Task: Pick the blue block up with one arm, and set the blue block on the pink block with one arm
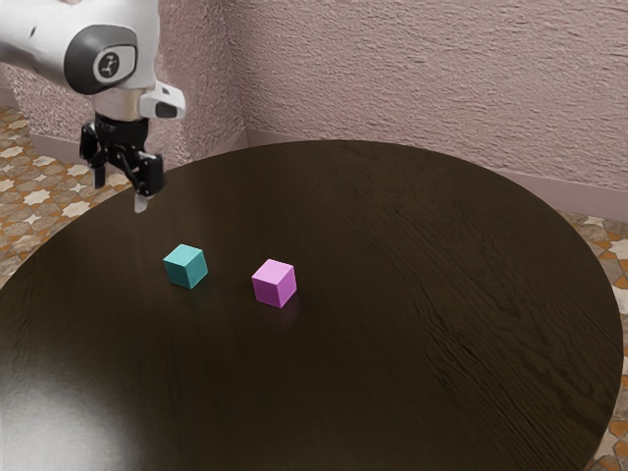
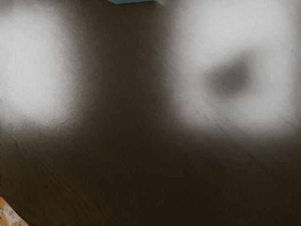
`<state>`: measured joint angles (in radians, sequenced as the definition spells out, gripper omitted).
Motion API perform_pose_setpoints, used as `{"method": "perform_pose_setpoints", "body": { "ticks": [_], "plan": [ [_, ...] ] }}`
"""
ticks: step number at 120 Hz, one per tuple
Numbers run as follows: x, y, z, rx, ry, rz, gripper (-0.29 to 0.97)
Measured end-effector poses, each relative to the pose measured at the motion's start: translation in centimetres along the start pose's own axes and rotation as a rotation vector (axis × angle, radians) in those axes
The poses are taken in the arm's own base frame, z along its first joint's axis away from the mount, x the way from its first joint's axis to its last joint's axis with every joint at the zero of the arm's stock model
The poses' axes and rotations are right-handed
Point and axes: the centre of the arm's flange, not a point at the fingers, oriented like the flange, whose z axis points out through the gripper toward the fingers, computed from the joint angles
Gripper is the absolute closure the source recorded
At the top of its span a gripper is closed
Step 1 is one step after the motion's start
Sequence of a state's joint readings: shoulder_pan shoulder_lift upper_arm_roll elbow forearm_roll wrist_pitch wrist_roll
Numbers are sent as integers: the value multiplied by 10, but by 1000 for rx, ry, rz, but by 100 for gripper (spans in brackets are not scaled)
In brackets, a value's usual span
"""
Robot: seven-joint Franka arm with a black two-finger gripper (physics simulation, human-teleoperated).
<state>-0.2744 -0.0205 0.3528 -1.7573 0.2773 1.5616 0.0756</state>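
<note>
A blue-teal block rests on the dark round table, with a pink block a short way toward the exterior view's right of it. My gripper hangs above the table's far left part, up and to the left of the blue block, well apart from it. Its fingers point down, spread, with nothing between them. In the wrist view a sliver of the blue block shows at the frame's edge, above bare dark wood with pale glare patches.
The table edge curves close behind the gripper, with patterned floor tiles beyond it and a pink textured wall at the back. Open tabletop spreads to the exterior view's right of the pink block.
</note>
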Motion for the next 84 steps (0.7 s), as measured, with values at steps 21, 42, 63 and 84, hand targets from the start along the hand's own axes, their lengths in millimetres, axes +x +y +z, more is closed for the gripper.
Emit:
{"method": "perform_pose_setpoints", "body": {
  "ticks": [21,42,63,84],
  "plan": [
    [-2,-53,43,-20,0,-49,0],
    [2,-128,91,-22,9,-135,0],
    [40,-104,94,-2,57,-56,0],
    [62,-109,128,-14,56,-46,0]
  ]
}}
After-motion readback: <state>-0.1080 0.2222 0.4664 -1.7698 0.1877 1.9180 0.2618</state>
